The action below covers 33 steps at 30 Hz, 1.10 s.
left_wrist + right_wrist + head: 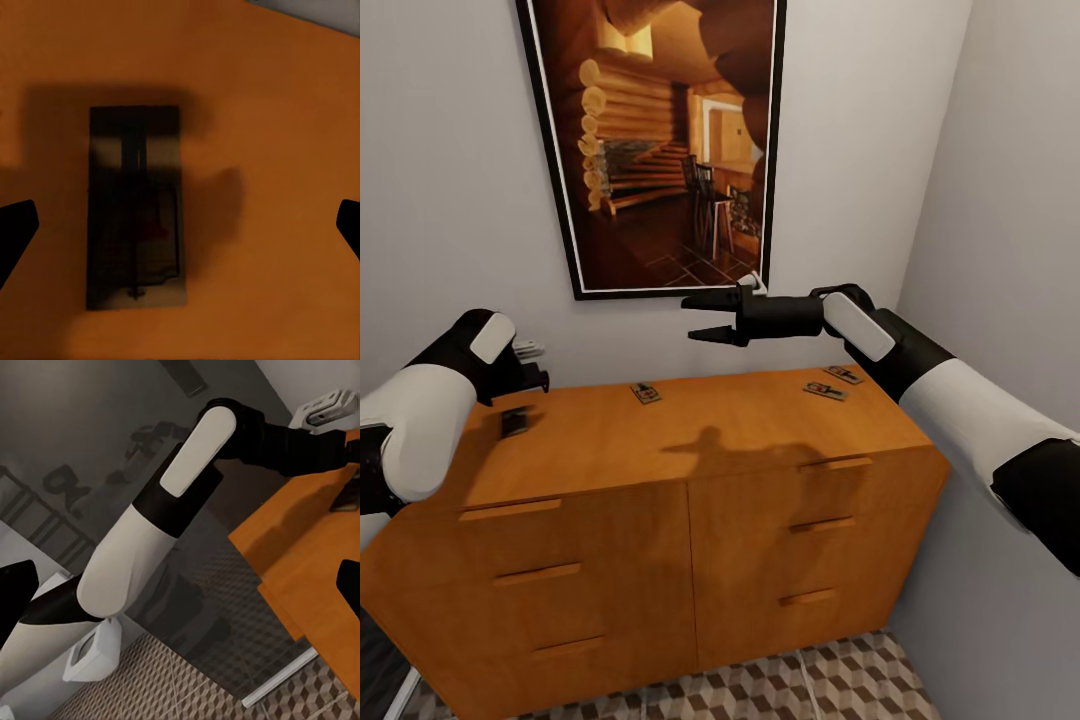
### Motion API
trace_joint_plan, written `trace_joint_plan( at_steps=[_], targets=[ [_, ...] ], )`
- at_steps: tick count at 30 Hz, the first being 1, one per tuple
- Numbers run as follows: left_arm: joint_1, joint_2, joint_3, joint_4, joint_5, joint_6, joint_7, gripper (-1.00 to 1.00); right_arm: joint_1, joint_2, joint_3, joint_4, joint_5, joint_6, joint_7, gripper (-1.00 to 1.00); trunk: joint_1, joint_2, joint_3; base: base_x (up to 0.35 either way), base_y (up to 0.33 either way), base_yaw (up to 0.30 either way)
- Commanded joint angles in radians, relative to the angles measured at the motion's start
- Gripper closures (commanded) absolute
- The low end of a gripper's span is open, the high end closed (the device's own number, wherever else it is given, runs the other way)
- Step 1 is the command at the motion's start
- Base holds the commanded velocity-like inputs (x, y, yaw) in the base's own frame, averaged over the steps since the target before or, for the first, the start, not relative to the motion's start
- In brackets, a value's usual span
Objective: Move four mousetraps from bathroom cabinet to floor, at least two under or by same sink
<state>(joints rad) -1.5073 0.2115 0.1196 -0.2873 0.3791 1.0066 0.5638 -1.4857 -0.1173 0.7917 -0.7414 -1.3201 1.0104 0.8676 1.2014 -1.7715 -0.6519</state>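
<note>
Four mousetraps lie on top of the orange-brown cabinet [690, 430]: one at the left [514, 421], one near the back middle [645, 393], and two close together at the right [825, 391] [844, 375]. My left gripper [532, 365] hovers just above the left mousetrap [135, 206], open, with its fingertips [15, 232] wide on either side and not touching it. My right gripper [707, 318] is open and empty in the air above the cabinet's middle, pointing left. The right wrist view shows my left arm [180, 472] over the cabinet's corner [300, 547] and the left mousetrap [345, 499]. The cube-patterned bathroom floor [810, 690] lies below.
A large framed picture [660, 140] hangs on the wall behind the cabinet. A side wall [1010, 250] stands close to the cabinet's right end. The cabinet's drawers [535, 573] are shut. A white fixture [90, 656] sits on the floor beyond the cabinet's left end.
</note>
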Motion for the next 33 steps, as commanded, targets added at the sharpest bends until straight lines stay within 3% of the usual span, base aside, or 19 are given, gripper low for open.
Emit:
trace_joint_plan(
  at_steps=[1, 9, 21, 33],
  targets=[
    [-0.001, 0.002, 0.003, -0.001, 0.011, 0.001, 0.010, -1.00, -0.001, -0.001, 0.004, 0.000, -0.001, 0.000, 0.005, -1.00, 0.000, -0.001, -0.001, 0.000, 0.000, 0.000],
    [-0.001, 0.012, 0.005, 0.004, 0.012, 0.001, 0.010, -1.00, -0.001, -0.001, 0.004, 0.000, -0.001, 0.000, 0.004, -1.00, 0.000, -0.001, -0.001, 0.000, 0.000, 0.000],
    [-0.001, 0.014, 0.005, 0.005, 0.012, 0.001, 0.010, -1.00, -0.001, -0.001, 0.004, 0.001, -0.001, 0.000, 0.004, -1.00, 0.046, -0.085, -0.039, 0.000, 0.000, 0.000],
    [-0.001, 0.014, 0.005, 0.005, 0.012, 0.001, 0.010, -1.00, -0.001, -0.002, 0.004, 0.002, -0.001, 0.000, 0.004, -1.00, 0.057, -0.106, -0.048, 0.000, 0.000, 0.000]
  ],
)
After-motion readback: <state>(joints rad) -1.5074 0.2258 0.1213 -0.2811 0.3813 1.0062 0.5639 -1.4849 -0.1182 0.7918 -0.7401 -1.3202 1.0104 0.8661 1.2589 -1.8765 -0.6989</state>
